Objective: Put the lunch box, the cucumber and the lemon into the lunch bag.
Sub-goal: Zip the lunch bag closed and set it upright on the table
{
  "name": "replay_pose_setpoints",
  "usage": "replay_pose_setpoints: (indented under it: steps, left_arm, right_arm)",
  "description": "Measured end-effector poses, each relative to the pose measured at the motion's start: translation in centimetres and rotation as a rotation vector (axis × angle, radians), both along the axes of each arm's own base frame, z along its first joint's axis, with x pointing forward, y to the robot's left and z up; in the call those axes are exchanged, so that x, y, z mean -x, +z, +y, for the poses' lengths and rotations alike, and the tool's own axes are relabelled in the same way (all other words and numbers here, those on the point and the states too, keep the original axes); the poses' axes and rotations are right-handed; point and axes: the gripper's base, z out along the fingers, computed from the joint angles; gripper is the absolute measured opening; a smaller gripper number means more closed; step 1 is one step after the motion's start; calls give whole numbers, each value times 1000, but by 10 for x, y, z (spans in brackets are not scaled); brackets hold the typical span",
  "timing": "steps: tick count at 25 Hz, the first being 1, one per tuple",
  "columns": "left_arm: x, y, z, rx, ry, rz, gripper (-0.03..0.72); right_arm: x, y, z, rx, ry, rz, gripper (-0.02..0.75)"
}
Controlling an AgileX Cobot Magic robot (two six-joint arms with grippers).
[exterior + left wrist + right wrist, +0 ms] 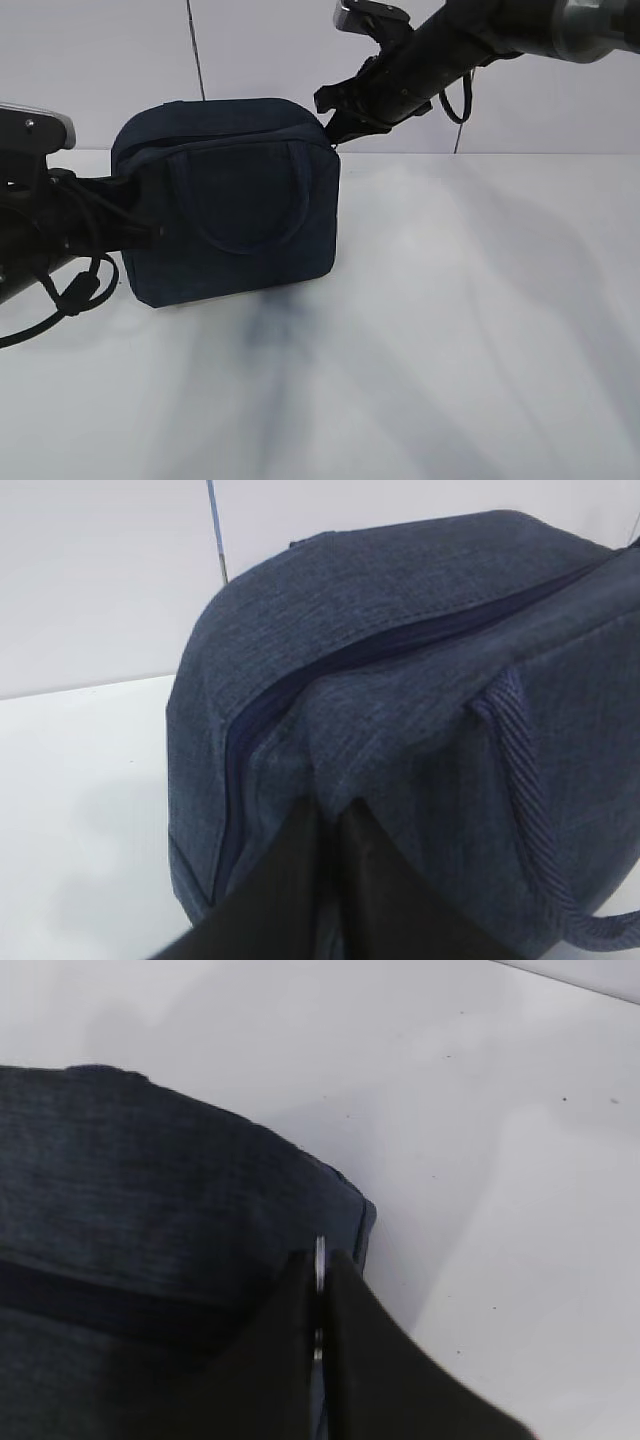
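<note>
The dark navy lunch bag [230, 200] stands upright on the white table, its top zipper [400, 640] closed along the length that shows. My left gripper [325, 815] is shut on a fold of the bag's fabric at its left end; in the exterior view it [150, 232] meets the bag's left side. My right gripper [320, 1265] is shut on the silver ring pull [319, 1252] at the bag's far right top corner [335, 135]. The lunch box, cucumber and lemon are out of view.
The white table [480, 330] stretches in front of and to the right of the bag. A pale wall [100, 60] with a dark vertical seam stands right behind the bag. Cables hang from the left arm [60, 290].
</note>
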Motion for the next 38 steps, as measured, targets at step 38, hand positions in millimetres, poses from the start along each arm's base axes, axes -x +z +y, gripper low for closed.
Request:
replay_pose_setpoints:
  steps: [38]
  left_arm:
    - [0, 0, 0, 3, 4, 1, 5]
  right_arm:
    - [-11, -24, -13, -248, -28, 179, 20]
